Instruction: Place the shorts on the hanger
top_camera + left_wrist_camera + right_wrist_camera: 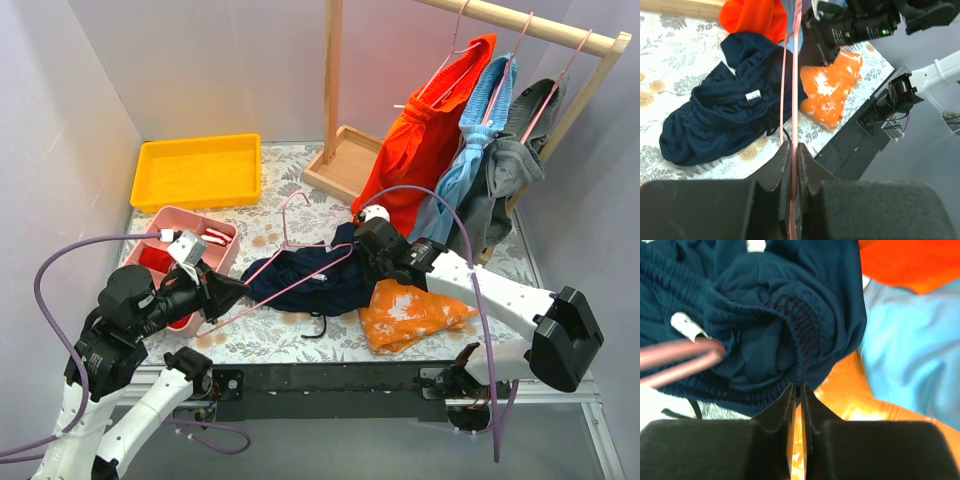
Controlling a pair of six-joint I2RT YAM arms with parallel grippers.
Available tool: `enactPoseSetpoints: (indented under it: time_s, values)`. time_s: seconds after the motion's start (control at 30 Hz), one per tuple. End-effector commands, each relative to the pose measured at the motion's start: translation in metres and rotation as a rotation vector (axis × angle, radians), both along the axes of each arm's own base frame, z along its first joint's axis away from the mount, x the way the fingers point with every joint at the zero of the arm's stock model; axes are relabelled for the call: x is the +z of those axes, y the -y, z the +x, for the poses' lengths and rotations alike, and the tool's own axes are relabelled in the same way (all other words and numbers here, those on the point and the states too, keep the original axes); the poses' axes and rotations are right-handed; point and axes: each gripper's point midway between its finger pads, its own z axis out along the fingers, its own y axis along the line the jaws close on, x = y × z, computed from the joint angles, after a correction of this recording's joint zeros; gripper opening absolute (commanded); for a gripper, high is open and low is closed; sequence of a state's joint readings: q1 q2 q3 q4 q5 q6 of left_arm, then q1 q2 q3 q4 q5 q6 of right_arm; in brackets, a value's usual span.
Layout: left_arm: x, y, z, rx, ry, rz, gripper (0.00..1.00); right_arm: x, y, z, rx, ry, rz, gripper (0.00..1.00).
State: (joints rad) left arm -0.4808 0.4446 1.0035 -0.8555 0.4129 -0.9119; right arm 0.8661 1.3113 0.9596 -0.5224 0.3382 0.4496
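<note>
The navy shorts (318, 278) lie crumpled on the patterned table, also shown in the left wrist view (720, 117) and the right wrist view (790, 300). The bare pink hanger (300, 240) is held slanted above them, its hook toward the back. My left gripper (235, 288) is shut on the hanger's wire (794, 75) at its near-left corner (794, 148). My right gripper (360, 242) sits at the shorts' right edge, its jaws (797, 387) pinched on the fabric's hem. One hanger end (680, 357) hovers over the shorts.
An orange patterned cloth (410, 312) lies just right of the shorts. A wooden rack (333, 100) at the back right holds red-orange (425, 140), light blue (475, 150) and grey clothes (510, 165). A yellow tray (195, 172) and a pink bin (205, 235) stand at left.
</note>
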Motion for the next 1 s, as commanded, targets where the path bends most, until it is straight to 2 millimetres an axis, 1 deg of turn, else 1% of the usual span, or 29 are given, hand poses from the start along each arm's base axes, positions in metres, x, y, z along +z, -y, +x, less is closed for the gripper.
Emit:
enactPoseSetpoints:
  time_s: [0.0,0.03,0.13,0.17,0.2,0.27,0.3,0.33,0.4,0.43,0.47,0.53,0.6,0.63,0.67,0.7,0.73,0.77,0.8,0.83,0.87,0.9,0.93,0.97]
  values:
    - [-0.004,0.000,-0.008,-0.018,-0.026,-0.003,0.00,0.025,-0.010,0.022,-0.060,0.072,0.018,0.03]
    - [-0.006,0.001,-0.009,-0.022,-0.031,-0.002,0.00,0.025,-0.009,0.023,-0.065,0.074,0.014,0.01]
    - [-0.009,0.001,-0.009,-0.016,-0.028,-0.008,0.00,0.038,-0.015,0.027,-0.070,0.096,0.034,0.01]
    - [-0.014,0.001,-0.008,-0.014,-0.038,-0.005,0.00,0.042,-0.016,0.027,-0.066,0.099,0.037,0.01]
    - [-0.013,0.002,-0.006,-0.010,-0.034,-0.010,0.00,0.053,-0.024,0.027,-0.053,0.114,0.056,0.01]
    - [-0.015,0.002,-0.003,-0.001,-0.039,-0.005,0.00,0.061,-0.029,0.025,-0.040,0.125,0.053,0.01]
    - [-0.014,0.002,0.001,0.010,-0.033,-0.002,0.00,0.072,-0.037,0.025,-0.028,0.141,0.064,0.01]
    - [-0.014,0.002,0.004,0.018,-0.038,0.001,0.00,0.076,-0.037,0.026,-0.032,0.153,0.058,0.01]
    - [-0.010,0.001,0.012,0.047,-0.019,0.001,0.00,0.083,-0.041,0.022,-0.023,0.164,0.052,0.01]
    - [-0.009,0.001,0.016,0.058,-0.013,0.000,0.00,0.092,-0.044,0.023,-0.021,0.182,0.062,0.01]
    - [-0.007,0.001,0.021,0.076,-0.007,-0.002,0.00,0.096,-0.046,0.022,-0.012,0.187,0.065,0.01]
    - [0.000,0.004,0.026,0.073,0.028,-0.026,0.00,0.109,-0.053,0.018,0.019,0.202,0.080,0.01]
    - [0.010,0.002,0.036,0.120,0.070,-0.062,0.00,0.116,-0.058,0.017,0.036,0.215,0.070,0.01]
    - [0.013,0.002,0.037,0.128,0.087,-0.076,0.00,0.129,-0.058,0.018,0.032,0.236,0.073,0.01]
    - [0.018,0.001,0.036,0.126,0.113,-0.093,0.00,0.133,-0.060,0.020,0.045,0.246,0.068,0.01]
    - [0.022,0.004,0.039,0.127,0.135,-0.128,0.00,0.140,-0.062,0.021,0.052,0.257,0.071,0.01]
    - [0.025,0.005,0.040,0.129,0.156,-0.154,0.00,0.146,-0.068,0.022,0.069,0.267,0.090,0.01]
    - [0.026,0.005,0.042,0.140,0.170,-0.181,0.00,0.162,-0.076,0.026,0.100,0.297,0.108,0.01]
    - [0.041,0.002,0.042,0.162,0.220,-0.246,0.00,0.169,-0.082,0.026,0.125,0.309,0.126,0.01]
    - [0.032,0.003,0.045,0.164,0.221,-0.267,0.00,0.179,-0.092,0.024,0.160,0.319,0.157,0.01]
    - [0.034,0.003,0.045,0.167,0.242,-0.299,0.00,0.197,-0.104,0.025,0.196,0.358,0.194,0.01]
    - [0.054,-0.001,0.039,0.167,0.327,-0.378,0.00,0.208,-0.111,0.024,0.222,0.381,0.220,0.01]
    - [0.044,-0.003,0.047,0.205,0.306,-0.411,0.00,0.217,-0.121,0.022,0.249,0.397,0.251,0.01]
    - [0.052,-0.005,0.047,0.213,0.341,-0.451,0.00,0.232,-0.131,0.018,0.285,0.422,0.275,0.01]
